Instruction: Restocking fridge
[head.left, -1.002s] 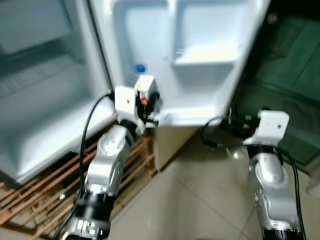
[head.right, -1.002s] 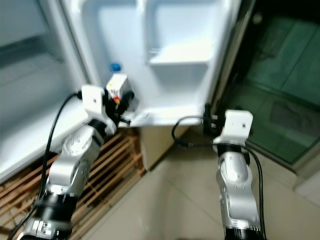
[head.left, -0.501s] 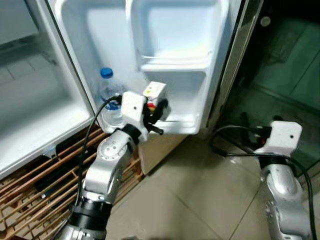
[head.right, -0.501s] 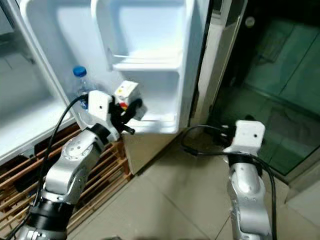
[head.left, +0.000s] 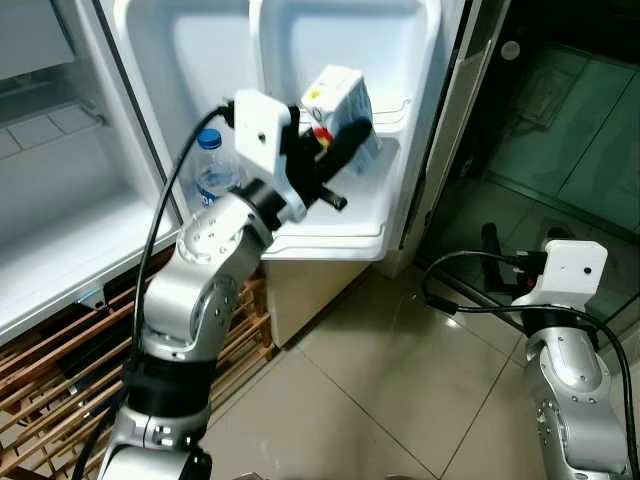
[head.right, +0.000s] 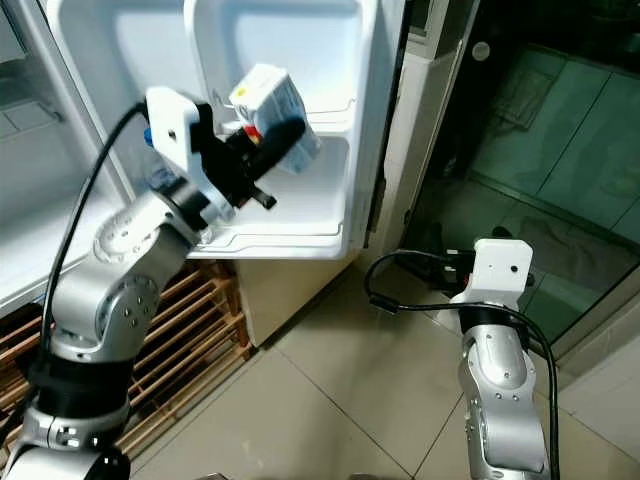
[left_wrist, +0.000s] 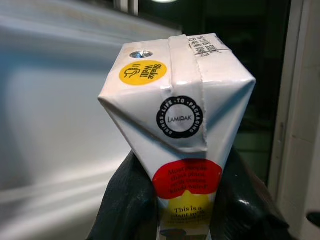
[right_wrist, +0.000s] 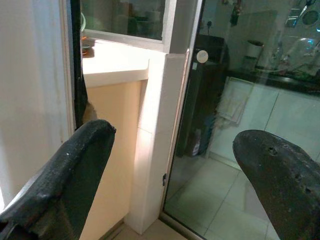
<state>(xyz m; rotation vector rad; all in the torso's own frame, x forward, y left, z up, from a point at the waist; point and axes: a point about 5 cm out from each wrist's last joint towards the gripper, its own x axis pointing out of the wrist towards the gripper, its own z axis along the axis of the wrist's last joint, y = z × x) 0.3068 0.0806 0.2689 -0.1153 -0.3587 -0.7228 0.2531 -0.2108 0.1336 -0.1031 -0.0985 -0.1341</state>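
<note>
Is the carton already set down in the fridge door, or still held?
Held: the left gripper is shut on the carton, tilted in front of the door shelf.

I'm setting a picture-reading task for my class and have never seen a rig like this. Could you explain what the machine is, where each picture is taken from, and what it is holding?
This is a humanoid robot with two silver arms, each ending in two black fingers. The two wide pictures come from cameras in its head, looking down at its own arms. The other two come from cameras on its wrists, looking along the fingers.

It stands at an open fridge door. The left gripper holds a small white carton, raised at the door's upper shelf. The left wrist view shows the carton close up between the fingers. A water bottle stands in the lower door shelf. The right gripper is open and holds nothing; its arm hangs low over the tiled floor.
</note>
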